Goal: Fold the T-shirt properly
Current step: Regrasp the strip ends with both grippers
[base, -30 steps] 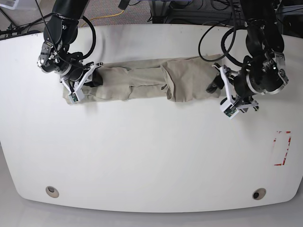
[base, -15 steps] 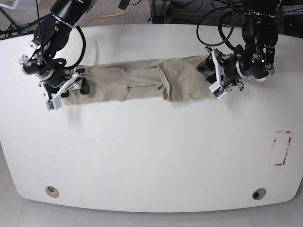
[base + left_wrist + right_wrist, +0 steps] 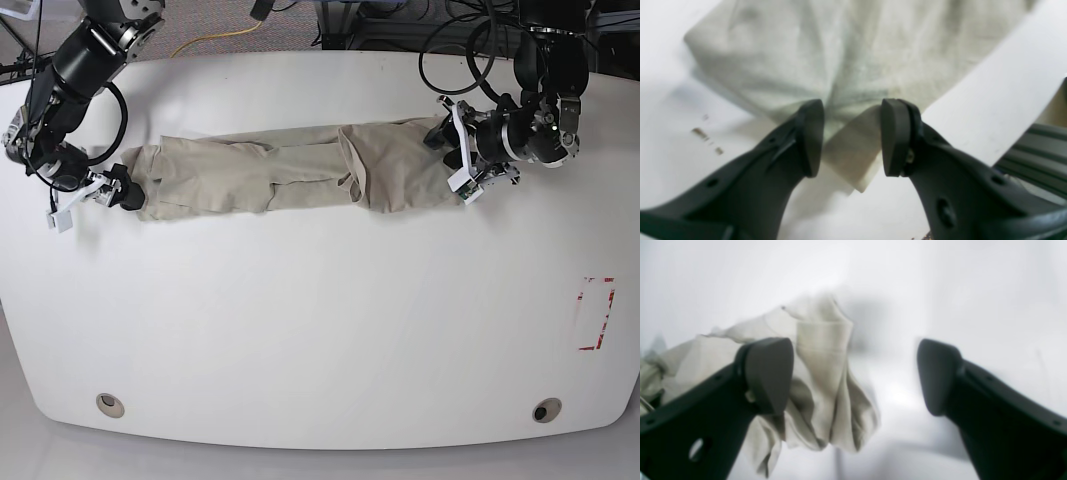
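Left wrist view: the left gripper [image 3: 851, 136] has its two dark pads [image 3: 811, 136] apart with a moderate gap, and a corner of the T-shirt [image 3: 826, 63] lies in that gap. The cloth does not seem pinched by either pad, so the jaws read as parted rather than clamped, with the fabric's edge and a small folded flap just between the tips. Beyond the tips the beige cloth spreads upward across the white table [image 3: 990, 110].

In the right wrist view the right gripper [image 3: 853, 373] stands wide apart. Its left pad sits against a bunched, wrinkled end of the shirt, while the other pad is over bare tabletop, well clear of the cloth. Nothing is caught between them. The picture is blurred, so finer detail of the hem cannot be told.

The base view shows the shirt lying as a long, narrow, rumpled band across the far half of the table, running side to side. The right gripper [image 3: 110, 190] is at the band's left end, just beside the cloth. The left gripper [image 3: 455, 160] is at the band's right end, where the fabric is widest and doubled over. A red-marked rectangle [image 3: 596, 313] sits near the table's right edge, well apart from the shirt.
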Robot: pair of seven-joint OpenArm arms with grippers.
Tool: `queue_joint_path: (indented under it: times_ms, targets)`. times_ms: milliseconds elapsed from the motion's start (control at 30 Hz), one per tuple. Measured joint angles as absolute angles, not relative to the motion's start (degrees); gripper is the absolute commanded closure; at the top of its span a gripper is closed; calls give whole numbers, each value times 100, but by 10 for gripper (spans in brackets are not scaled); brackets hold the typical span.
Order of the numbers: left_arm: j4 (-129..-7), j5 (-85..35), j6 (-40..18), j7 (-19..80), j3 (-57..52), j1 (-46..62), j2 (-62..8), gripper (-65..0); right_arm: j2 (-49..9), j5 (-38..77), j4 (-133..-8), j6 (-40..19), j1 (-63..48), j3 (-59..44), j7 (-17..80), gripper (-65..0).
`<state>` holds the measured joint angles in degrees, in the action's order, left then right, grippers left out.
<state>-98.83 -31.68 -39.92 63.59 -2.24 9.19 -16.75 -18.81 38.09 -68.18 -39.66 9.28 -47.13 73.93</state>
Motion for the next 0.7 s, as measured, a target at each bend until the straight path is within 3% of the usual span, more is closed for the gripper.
queue_joint_path:
  times_ms: [300,367,467,633,700]
  targets:
    - [-9854,-3148,-3992,6359,-224,681,-1688,-251,-1535,4630,-6834,-4027,541,-4278,7212,-552]
    - [-9848,-3131,-3994,6388,-224,670,-1688,-251,-1404,4748,-6869,-4042,497,-4239,7135,-522]
    - [-9845,-3131,-3992,6375,-224,580,-1686,-251,-1260,4825,-6877,-4053,473,-4257,7089,-398]
    - [-9845,-2818,-3992,6359,-215,585,-1671,-251,-1223,4676,-6860,-4027,423,-4254,7185,-87]
    - [-9843,-2593,-3992,6372,-191,582,-1658,-251,-1221,4639,-6855,-4007,401,-4252,7229,0]
